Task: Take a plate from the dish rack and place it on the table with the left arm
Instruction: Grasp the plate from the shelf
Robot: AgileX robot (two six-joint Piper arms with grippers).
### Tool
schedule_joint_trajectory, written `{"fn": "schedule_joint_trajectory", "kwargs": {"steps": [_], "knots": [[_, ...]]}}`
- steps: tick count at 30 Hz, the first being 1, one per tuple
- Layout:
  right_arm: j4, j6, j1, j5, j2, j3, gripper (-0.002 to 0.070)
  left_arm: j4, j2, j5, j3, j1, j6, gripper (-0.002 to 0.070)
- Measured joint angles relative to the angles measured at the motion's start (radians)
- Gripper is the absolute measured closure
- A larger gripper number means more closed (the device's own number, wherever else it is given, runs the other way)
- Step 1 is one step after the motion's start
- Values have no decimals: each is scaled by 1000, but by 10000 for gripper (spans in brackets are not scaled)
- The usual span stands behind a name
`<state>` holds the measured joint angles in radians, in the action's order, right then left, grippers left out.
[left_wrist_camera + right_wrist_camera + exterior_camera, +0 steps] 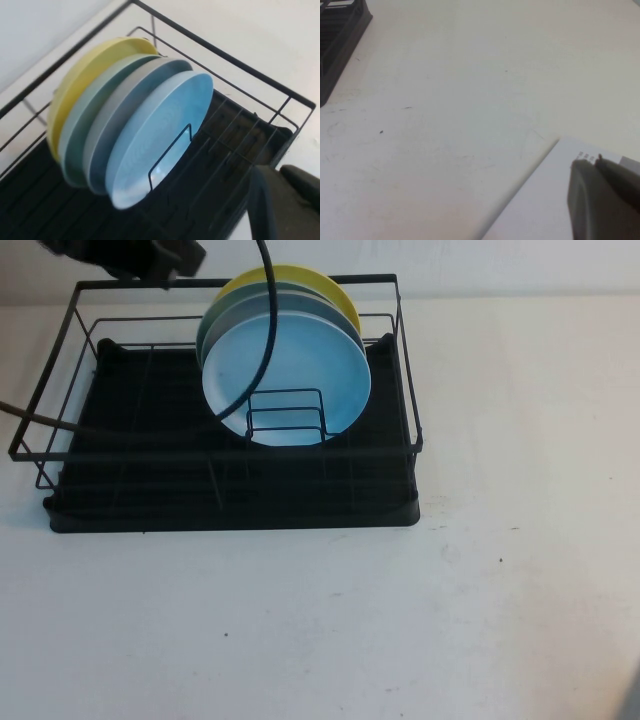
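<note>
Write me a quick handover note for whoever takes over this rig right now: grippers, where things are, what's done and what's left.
Left gripper: raised beside the dish rack, near the plates, holding nothing visible.
Right gripper: parked over the table, away from the rack.
Light blue plate: on edge in the rack, frontmost of the stack, ahead of the grey plates and the yellow plate.
Done: approach only.
Left: grasp the blue plate, lift it out, set it on the table.

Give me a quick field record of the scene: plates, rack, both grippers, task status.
plate: sky-blue plate, frontmost of the stack, upright in the dish rack
behind it: grey plate, another bluish plate, then yellow plate
left gripper: raised over the rack's rear left, holding nothing
right gripper: parked over the table, right of the rack
status: plate not yet grasped
</note>
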<state>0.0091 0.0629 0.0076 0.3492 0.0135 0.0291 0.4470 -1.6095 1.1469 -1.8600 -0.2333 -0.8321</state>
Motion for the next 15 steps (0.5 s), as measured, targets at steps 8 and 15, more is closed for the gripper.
{"fn": "schedule_joint_trajectory", "kwargs": {"steps": [8, 15], "knots": [[0, 0, 0, 0, 0, 0, 696, 42, -136, -135, 0, -35, -150, 678], [0, 0, 0, 0, 0, 0, 696, -182, -192, -242, 0, -143, -164, 411]]}}
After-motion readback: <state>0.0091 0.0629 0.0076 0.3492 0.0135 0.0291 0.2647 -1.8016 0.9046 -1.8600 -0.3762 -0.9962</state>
